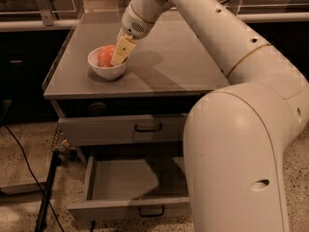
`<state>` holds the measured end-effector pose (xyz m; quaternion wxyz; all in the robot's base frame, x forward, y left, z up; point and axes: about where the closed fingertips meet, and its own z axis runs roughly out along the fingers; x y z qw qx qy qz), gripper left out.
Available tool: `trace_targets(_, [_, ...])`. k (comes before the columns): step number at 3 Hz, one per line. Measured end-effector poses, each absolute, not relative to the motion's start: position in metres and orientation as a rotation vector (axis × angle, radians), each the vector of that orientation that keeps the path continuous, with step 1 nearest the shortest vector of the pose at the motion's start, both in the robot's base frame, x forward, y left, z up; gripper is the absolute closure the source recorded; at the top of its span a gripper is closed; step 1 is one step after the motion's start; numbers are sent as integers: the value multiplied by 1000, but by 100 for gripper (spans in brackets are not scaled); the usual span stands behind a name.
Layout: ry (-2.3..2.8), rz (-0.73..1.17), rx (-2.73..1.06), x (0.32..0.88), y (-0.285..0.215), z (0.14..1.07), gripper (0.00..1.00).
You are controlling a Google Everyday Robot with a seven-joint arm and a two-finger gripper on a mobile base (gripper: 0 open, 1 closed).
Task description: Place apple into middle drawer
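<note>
The red-orange apple (104,55) lies in a white bowl (107,69) on the left part of the grey cabinet top (164,66). My gripper (122,50) reaches down from the upper right into the bowl, against the apple's right side. The middle drawer (130,179) stands pulled open low at the front, with its flat grey floor bare and its narrow front panel and dark handle (151,210) facing me. My arm's large white body covers the drawer's right part.
A shut grey drawer with a taller front panel and a dark handle (147,127) sits just under the cabinet top. A black cable (29,168) and a dark stand (48,192) lie on the speckled floor at the left. A rail with posts runs behind the cabinet.
</note>
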<state>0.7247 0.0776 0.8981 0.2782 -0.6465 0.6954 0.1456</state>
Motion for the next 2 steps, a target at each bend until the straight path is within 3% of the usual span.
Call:
trace_targets(1, [1854, 393, -1742, 724, 81, 901, 24])
trace_targets(2, [1840, 394, -1750, 723, 86, 903, 32])
